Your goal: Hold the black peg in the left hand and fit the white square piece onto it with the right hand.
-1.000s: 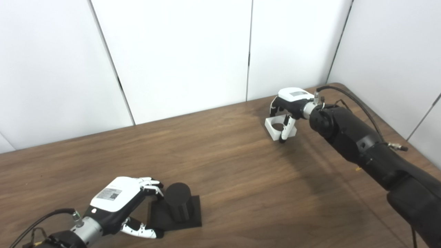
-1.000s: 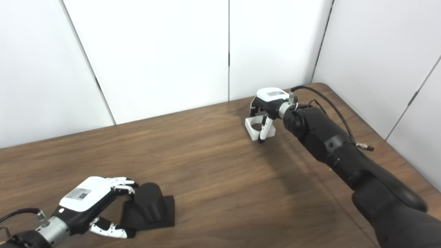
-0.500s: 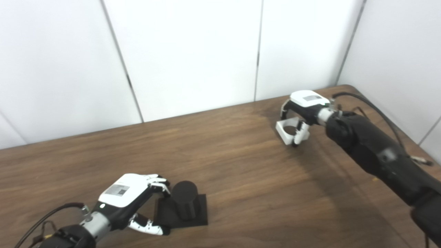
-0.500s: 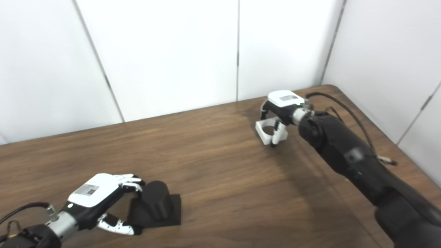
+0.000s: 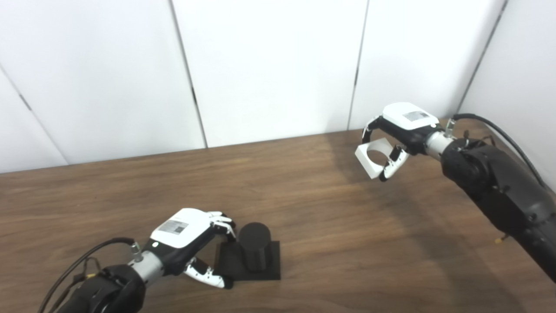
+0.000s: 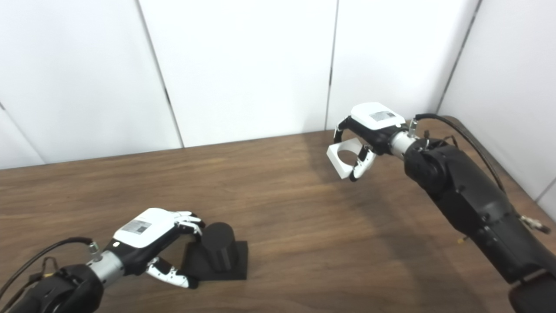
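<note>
A black peg [image 5: 255, 245] stands upright on its square black base [image 5: 271, 265] near the table's front left. My left hand [image 5: 184, 230] lies against the base's left side, its fingers at the back corner and its thumb at the front corner, gripping it. At the back right, my right hand [image 5: 406, 124] is shut on the white square piece [image 5: 365, 161]. The piece is tilted and held above the table, with its round hole facing up toward me. The two hands are far apart.
The brown wooden table [image 5: 325, 226] runs back to white wall panels [image 5: 269, 65]. Its rounded back right corner lies just behind my right arm [image 6: 460, 195]. A black cable [image 5: 508, 134] loops over that forearm.
The camera has shifted, so the whole picture slid right. My right hand has lifted the white piece off the table and tilted it. My left hand stays at the peg's base.
</note>
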